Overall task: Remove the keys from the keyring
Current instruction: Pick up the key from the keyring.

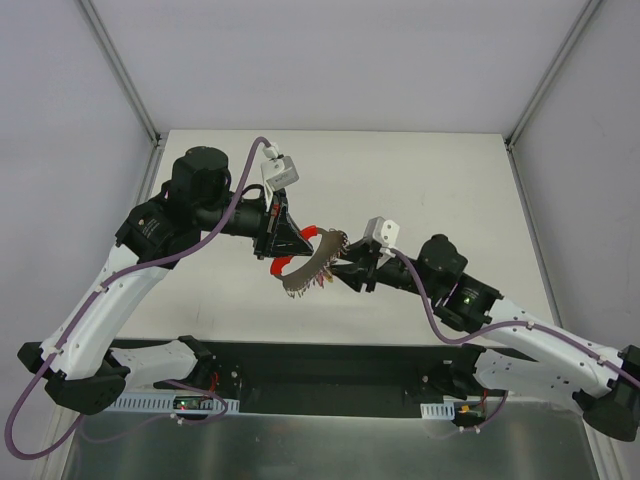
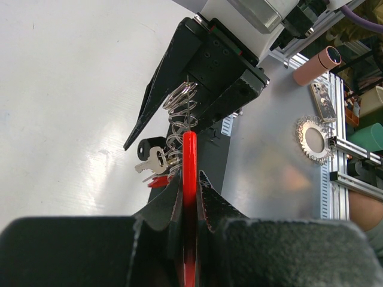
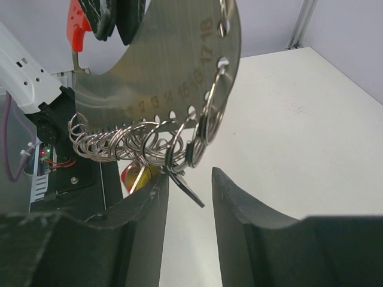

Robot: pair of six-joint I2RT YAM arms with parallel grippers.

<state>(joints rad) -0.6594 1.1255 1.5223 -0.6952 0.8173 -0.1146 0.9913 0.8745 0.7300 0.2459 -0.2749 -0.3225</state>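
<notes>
Left tool (image 2: 190, 179) grips the keyring (image 3: 173, 60) by its red end, so the right tool (image 3: 188, 179), jaws apart, should pinch 1 of the keys (image 2: 152, 161) squarely.

keyring (image 3: 173, 54): curved grey metal plate with a red plastic end. Numbered holes along its edge carry a row of small wire rings.
keyring pose: aloft, red end clamped in left gripper (image 2: 189, 182).
keys (image 2: 154, 162): small silvery bunch, one black-headed, dangling from the rings.

A white table (image 1: 450, 180) stands between grey walls (image 1: 60, 100), 2 metal posts (image 1: 120, 70) at its far corners. Beside it, 1 toothed silver disc (image 2: 314, 140) lies on a grey surface (image 2: 269, 179) near a pink cylinder (image 2: 317, 64) and a phone (image 2: 325, 100).
</notes>
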